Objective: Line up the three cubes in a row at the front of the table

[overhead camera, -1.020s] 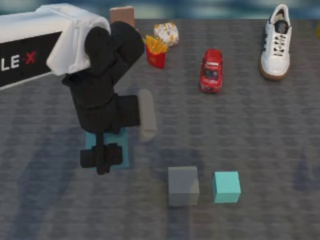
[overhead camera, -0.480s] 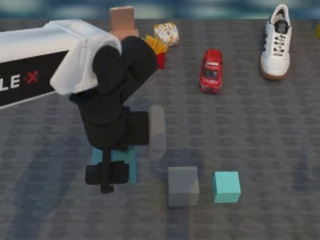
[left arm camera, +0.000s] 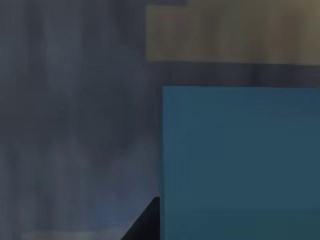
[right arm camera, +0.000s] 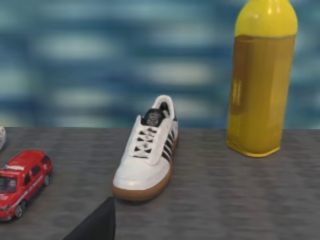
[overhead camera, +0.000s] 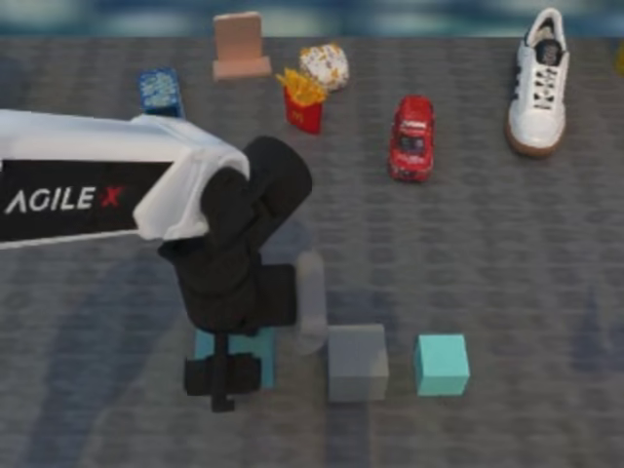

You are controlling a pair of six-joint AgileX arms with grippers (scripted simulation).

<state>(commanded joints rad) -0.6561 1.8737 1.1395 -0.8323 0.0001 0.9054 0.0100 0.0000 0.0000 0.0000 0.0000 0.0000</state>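
- Since the earlier top views the left arm has carried the blue-teal cube [overhead camera: 261, 356] toward the table's front and rightward; it now sits just left of the grey cube [overhead camera: 357, 362], roughly level with it. The move has also uncovered the tan block [overhead camera: 240, 44] and a small blue box [overhead camera: 159, 91] at the far edge.
- Left gripper [overhead camera: 223, 374] sits directly over the blue-teal cube, just left of the grey cube, with its dark body covering most of the cube's top. The fingers appear to be clamped on the cube; the left wrist view shows the cube's face [left arm camera: 240, 162] filling the lower right of the frame close up, with a dark finger edge beside it.
- Whether the blue-teal cube rests on the table [overhead camera: 507, 273] or is held just above it: cannot tell.
- Grey cube: at the table's front, a narrow gap apart from the blue-teal cube.
- Small turquoise cube [overhead camera: 441, 364]: just right of the grey cube, apart from it, in the same row.
- Behind the grey cube, toward the far edge: a fries carton [overhead camera: 304, 102], a crumpled wrapper [overhead camera: 325, 65], a red toy car [overhead camera: 411, 137], and farther right a white sneaker [overhead camera: 539, 83].
- Right arm: out of the top view. Its wrist camera shows the sneaker [right arm camera: 147, 150], the toy car [right arm camera: 22, 180] and a yellow bottle [right arm camera: 261, 75]; only a dark finger tip is visible, so I cannot tell the state of the right gripper's fingers.
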